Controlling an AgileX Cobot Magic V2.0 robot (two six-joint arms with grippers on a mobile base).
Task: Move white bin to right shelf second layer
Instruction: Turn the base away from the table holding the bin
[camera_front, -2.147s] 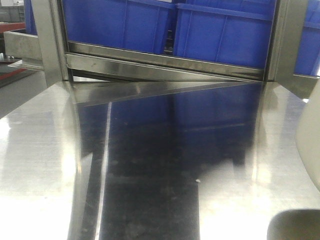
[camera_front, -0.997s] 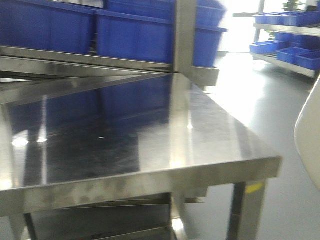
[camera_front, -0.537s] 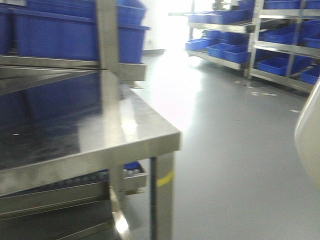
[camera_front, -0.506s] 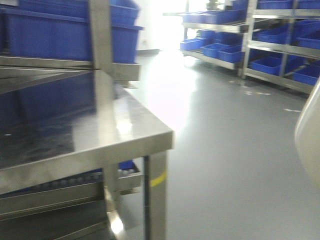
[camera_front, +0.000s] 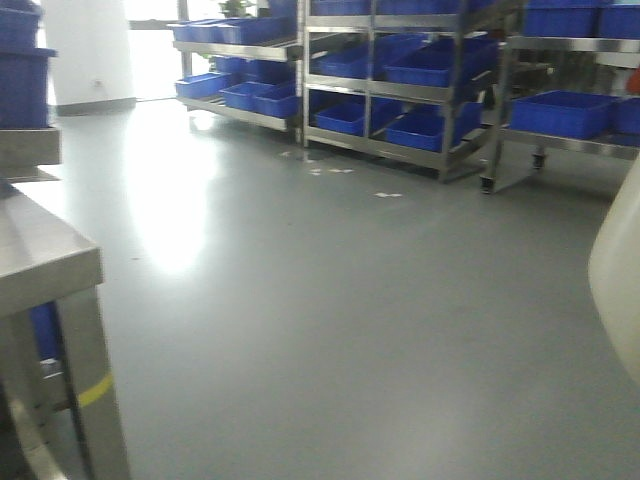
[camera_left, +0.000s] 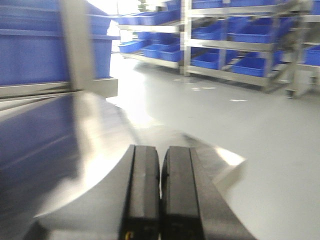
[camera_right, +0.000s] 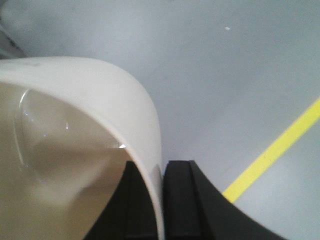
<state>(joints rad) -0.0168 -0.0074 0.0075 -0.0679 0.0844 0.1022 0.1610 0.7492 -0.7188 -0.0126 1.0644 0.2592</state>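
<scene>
The white bin (camera_right: 90, 100), a glossy cream tub, hangs over the grey floor with my right gripper (camera_right: 161, 167) shut on its rim, one finger inside and one outside. Its curved side shows at the right edge of the front view (camera_front: 618, 290). My left gripper (camera_left: 161, 150) is shut with nothing between its black fingers, above the corner of a steel table (camera_left: 60, 150). Steel racks (camera_front: 400, 90) stand far across the floor. I cannot tell which of them holds the right shelf second layer.
The steel table's corner and leg (camera_front: 60, 300) sit at the left edge of the front view. Blue crates (camera_front: 565, 112) fill the distant racks. Grey floor lies between. A yellow floor line (camera_right: 280, 145) runs under the right wrist.
The front view has swung right: the steel table slid from filling the frame to the left edge and the far racks came into view. The bin stays at the right edge.
</scene>
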